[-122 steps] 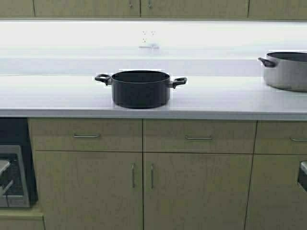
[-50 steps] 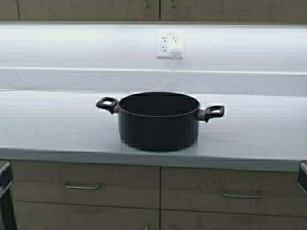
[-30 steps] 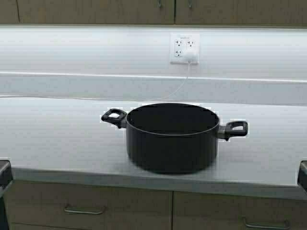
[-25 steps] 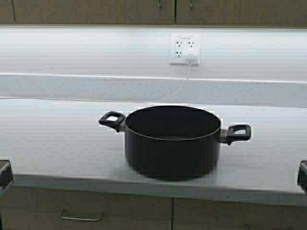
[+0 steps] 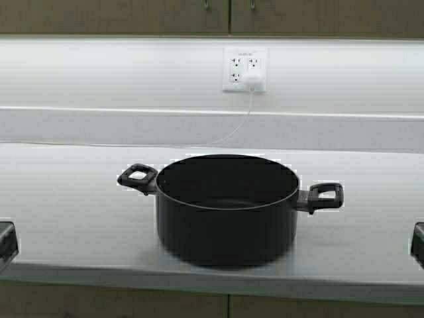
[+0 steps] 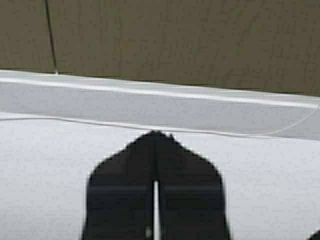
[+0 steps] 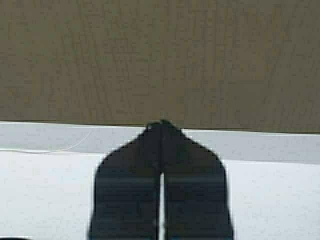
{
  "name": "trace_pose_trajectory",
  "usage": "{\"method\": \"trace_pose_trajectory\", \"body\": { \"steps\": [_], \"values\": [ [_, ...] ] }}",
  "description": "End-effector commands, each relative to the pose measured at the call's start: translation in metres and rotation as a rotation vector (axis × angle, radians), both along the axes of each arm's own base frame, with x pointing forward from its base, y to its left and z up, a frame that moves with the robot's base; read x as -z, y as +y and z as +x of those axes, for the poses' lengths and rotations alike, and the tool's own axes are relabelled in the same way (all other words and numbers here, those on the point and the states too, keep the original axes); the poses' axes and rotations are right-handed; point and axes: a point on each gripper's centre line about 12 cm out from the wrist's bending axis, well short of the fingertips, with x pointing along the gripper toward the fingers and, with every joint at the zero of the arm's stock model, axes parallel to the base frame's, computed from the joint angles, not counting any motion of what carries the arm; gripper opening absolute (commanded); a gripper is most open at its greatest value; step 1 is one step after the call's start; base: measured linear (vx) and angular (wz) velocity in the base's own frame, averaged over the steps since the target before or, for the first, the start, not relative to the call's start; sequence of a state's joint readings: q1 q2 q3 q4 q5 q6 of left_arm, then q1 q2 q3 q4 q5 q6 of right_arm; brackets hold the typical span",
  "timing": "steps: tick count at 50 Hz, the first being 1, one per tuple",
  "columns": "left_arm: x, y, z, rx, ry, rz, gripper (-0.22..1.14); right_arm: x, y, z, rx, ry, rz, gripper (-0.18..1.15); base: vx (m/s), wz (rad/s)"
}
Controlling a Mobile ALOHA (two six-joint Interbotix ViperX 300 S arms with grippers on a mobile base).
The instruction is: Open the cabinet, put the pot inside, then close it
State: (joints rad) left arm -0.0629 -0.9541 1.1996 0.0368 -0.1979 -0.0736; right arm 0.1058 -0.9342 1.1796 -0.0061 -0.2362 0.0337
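The pot [image 5: 226, 211] stood on the counter [image 5: 59, 218] straight ahead of me, near the front edge, upright and empty, its dark inside showing below a thin pale rim. One black loop handle [image 5: 138, 177] stuck out on my left and the other [image 5: 322, 196] on my right.

Behind it, a white outlet plate [image 5: 244, 69] sat on the back wall with a plug in it, and a thin white cord [image 5: 225, 138] ran down from the plug and along the counter toward my left. Above the wall, the lower edge of tan cabinet doors [image 5: 132, 14] crossed the top of the high view.

My left tool [image 6: 156, 150] was closed, fingertips pressed together with nothing between them, above bare counter with the cord lying beyond it. My right tool [image 7: 161, 131] was likewise closed and empty, pointing at the back wall. Both arms were held well above the counter at the outer sides, well apart from the pot.
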Motion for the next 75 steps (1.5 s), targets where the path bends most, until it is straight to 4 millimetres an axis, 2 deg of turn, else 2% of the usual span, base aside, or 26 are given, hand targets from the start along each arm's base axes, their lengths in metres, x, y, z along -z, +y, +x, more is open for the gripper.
{"method": "trace_pose_trajectory", "body": {
  "steps": [1,3,5,6,12,22,29,36,42,49,59,66,75],
  "values": [
    [-0.007,-0.025,-0.002,0.130,-0.007,0.011,0.74,-0.006,0.030,0.004,-0.139,0.000,0.006,0.71,0.04,-0.03],
    [-0.005,-0.039,-0.004,0.199,0.003,0.012,1.00,-0.006,0.042,0.003,-0.195,-0.003,0.009,0.93,0.04,-0.01],
    [-0.003,-0.049,-0.005,0.249,0.010,0.014,1.11,-0.009,0.054,0.003,-0.246,-0.020,0.014,1.09,0.03,-0.01],
    [-0.002,-0.054,-0.004,0.271,0.011,0.014,1.12,-0.011,0.060,0.003,-0.270,-0.032,0.019,1.13,0.02,-0.02],
    [-0.008,-0.076,0.002,0.359,-0.040,0.001,0.98,-0.024,0.090,0.012,-0.373,-0.103,0.038,0.98,0.01,-0.01],
    [-0.011,-0.113,0.035,0.439,-0.061,-0.004,1.00,-0.029,0.143,0.061,-0.439,-0.096,0.030,0.98,-0.01,0.00],
    [-0.006,-0.139,0.060,0.478,-0.057,0.001,1.00,-0.041,0.161,0.090,-0.379,-0.122,0.002,0.98,-0.01,0.00],
    [-0.008,-0.172,0.080,0.509,-0.100,-0.023,1.00,-0.054,0.185,0.099,-0.266,-0.145,0.041,0.98,0.00,0.00],
    [-0.008,-0.202,0.098,0.488,-0.140,-0.044,1.00,-0.051,0.208,0.111,-0.125,-0.108,-0.012,0.98,0.00,0.00],
    [-0.002,-0.231,0.125,0.390,-0.181,-0.045,1.00,-0.051,0.213,0.124,0.027,-0.041,0.019,0.98,0.00,0.00],
    [0.000,-0.253,0.154,0.332,-0.238,-0.058,1.00,-0.055,0.214,0.130,0.074,-0.080,0.023,0.98,0.00,0.00],
    [-0.001,-0.260,0.163,0.324,-0.251,-0.069,1.00,-0.050,0.219,0.135,0.080,-0.093,-0.003,0.98,0.00,0.00],
    [0.002,-0.259,0.168,0.295,-0.249,-0.083,0.99,-0.041,0.223,0.144,0.097,-0.087,-0.017,0.97,0.00,0.00]
  ]
}}
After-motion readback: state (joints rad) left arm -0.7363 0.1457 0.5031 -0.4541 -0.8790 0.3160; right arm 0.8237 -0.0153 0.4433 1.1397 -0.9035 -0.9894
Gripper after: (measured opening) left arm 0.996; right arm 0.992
